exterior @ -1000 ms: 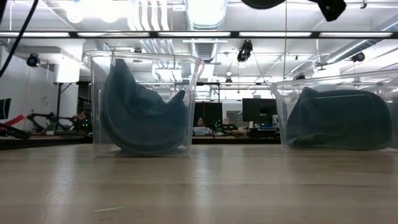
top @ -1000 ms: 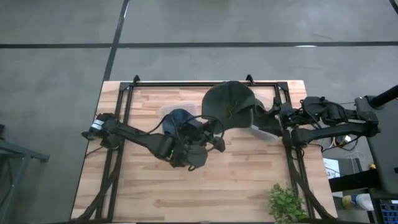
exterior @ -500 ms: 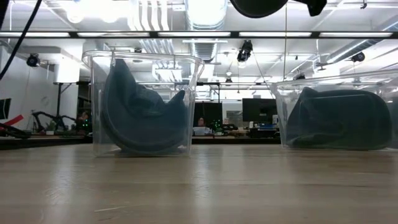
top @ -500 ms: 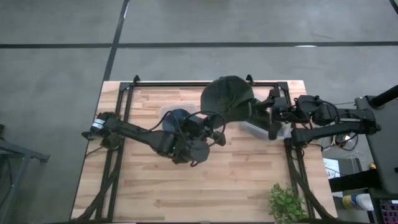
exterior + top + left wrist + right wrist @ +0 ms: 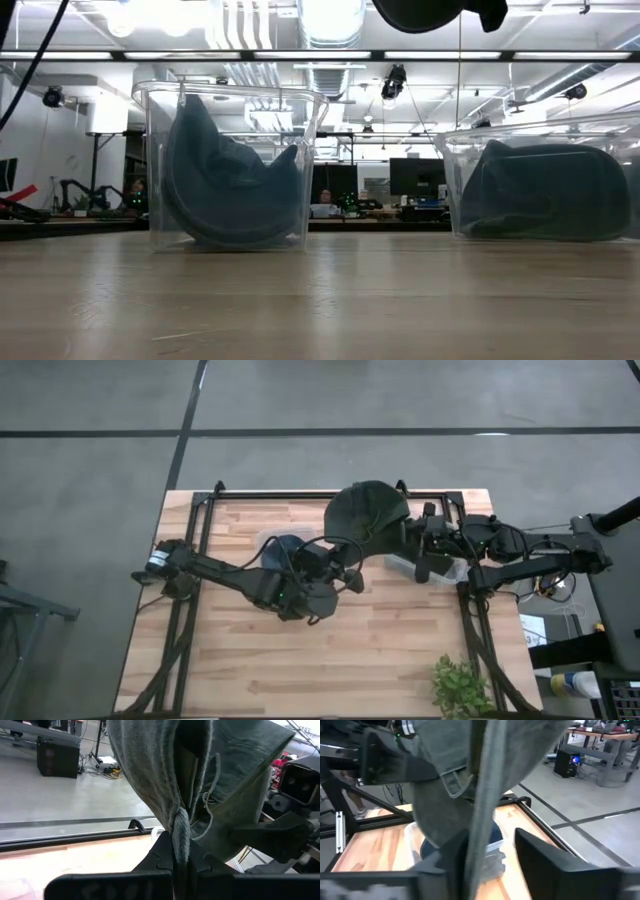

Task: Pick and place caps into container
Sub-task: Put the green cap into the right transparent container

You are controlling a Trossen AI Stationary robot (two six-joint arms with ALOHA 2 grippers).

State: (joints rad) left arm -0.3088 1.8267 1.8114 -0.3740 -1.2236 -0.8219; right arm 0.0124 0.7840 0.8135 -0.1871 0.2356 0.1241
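A dark olive-green cap (image 5: 365, 515) hangs high over the table's far middle and shows at the top of the low view (image 5: 420, 10). My left gripper (image 5: 350, 573) is shut on it from the near left. My right gripper (image 5: 412, 545) is open at the cap's right side. Its fingers stand on either side of a grey edge of the cap (image 5: 481, 795). A slate-blue cap (image 5: 225, 190) rests in the left clear container (image 5: 230, 100). A dark cap (image 5: 545, 190) lies in the right clear container (image 5: 470, 150). My left gripper pinches a bunched fold of the cap's fabric (image 5: 181, 827) between its two fingers (image 5: 160, 857). It comes at the cap from the table's near left side. The cap rises beyond the fingers, slack and folded, lifted clear of the table and both containers.
A black frame (image 5: 200, 530) runs along the table's far, left and right edges. A small green plant (image 5: 460, 685) stands at the near right corner. Bare wood (image 5: 300, 660) lies across the near half of the table.
My right gripper has moved toward the table's left edge, closing in on the cap's right side. The cap has shifted a little to the left and stays lifted. My left gripper has moved slightly toward the far edge.
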